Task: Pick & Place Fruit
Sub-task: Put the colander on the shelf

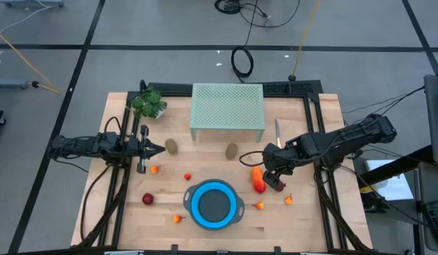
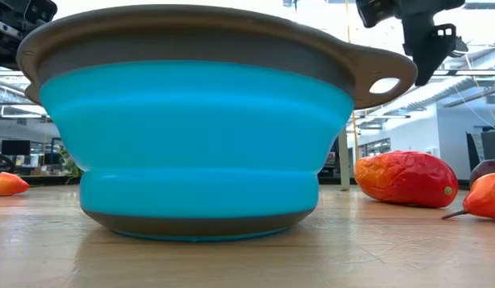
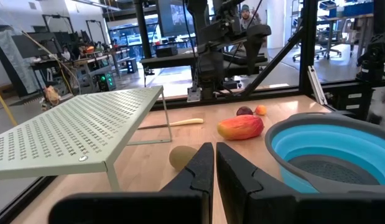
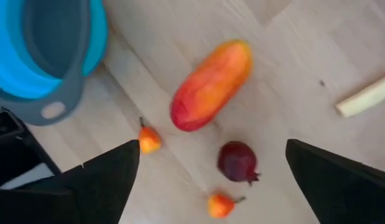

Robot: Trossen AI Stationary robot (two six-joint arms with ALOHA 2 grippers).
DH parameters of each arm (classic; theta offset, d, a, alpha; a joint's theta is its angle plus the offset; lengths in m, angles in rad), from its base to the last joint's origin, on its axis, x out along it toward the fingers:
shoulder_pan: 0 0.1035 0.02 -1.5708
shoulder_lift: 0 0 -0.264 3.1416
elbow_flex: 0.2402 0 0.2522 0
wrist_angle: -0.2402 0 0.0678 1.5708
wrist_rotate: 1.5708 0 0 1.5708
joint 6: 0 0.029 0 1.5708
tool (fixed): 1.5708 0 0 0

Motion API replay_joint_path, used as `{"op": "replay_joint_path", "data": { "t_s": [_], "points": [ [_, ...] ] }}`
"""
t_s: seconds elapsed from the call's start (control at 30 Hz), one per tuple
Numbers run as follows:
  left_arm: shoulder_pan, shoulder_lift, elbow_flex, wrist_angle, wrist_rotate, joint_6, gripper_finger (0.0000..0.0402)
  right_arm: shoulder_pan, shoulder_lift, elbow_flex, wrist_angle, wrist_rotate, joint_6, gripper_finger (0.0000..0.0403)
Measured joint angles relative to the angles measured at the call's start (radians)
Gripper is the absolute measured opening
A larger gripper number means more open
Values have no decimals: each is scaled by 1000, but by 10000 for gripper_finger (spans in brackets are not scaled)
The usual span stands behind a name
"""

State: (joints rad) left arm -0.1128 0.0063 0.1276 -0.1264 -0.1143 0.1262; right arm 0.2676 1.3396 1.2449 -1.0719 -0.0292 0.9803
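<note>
Directly beneath the right gripper point(image 1: 270, 177), whose fingers are spread wide and empty, the long orange-red fruit point(image 4: 211, 85) lies on the table, its long axis running diagonally between the fingers.

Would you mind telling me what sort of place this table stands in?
Probably a robotics lab or workshop: cables trail over the bare floor, and workbenches with equipment stand behind the table.

Blue bowl point(image 1: 214, 205) — green rack point(image 1: 228, 108), leafy bunch point(image 1: 149, 103), knife point(image 1: 278, 132) beyond
</note>
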Motion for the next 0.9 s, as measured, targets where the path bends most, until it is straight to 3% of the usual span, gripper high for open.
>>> {"op": "replay_joint_path", "data": {
  "t_s": [0.27, 0.43, 0.9],
  "points": [
    [0, 0, 0, 0, 0, 0, 21, 0, 0, 0, 141, -1, -3, 395],
    [0, 0, 0, 0, 0, 0, 21, 0, 0, 0, 202, -1, -102, 395],
    [0, 0, 0, 0, 0, 1, 21, 0, 0, 0, 230, 46, -93, 395]
  ]
}}
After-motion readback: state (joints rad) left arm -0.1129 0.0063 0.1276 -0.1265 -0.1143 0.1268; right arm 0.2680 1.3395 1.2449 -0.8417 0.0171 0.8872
